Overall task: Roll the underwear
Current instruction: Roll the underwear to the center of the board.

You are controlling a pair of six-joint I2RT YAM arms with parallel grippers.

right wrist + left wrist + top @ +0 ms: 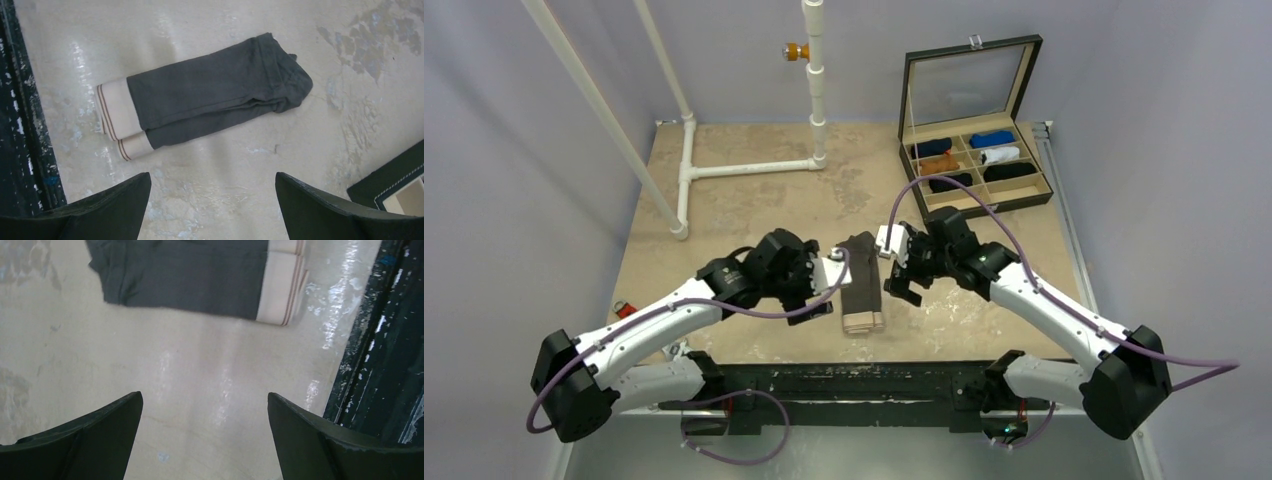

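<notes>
1. Left gripper (828,290) and right gripper (892,268) flank the garment low over the counter (754,210); both stand with jaws apart, holding nothing.
2. Between them the underwear (861,280) lies flat, folded into a long narrow strip; it looks light, soft and limp, likely to slump or unfold if lifted.
3. Its pale waistband (117,117), nearest the arm bases, seems thicker and firmer; probably the best end to pinch and roll from.
4. The bunched leg end (287,82) looks looser.

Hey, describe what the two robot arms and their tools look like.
The left arm and right arm have white shells with black joint housings; a purple cable trails along each. The left tool and right tool each have two dark, wedge-shaped fingers.
</notes>
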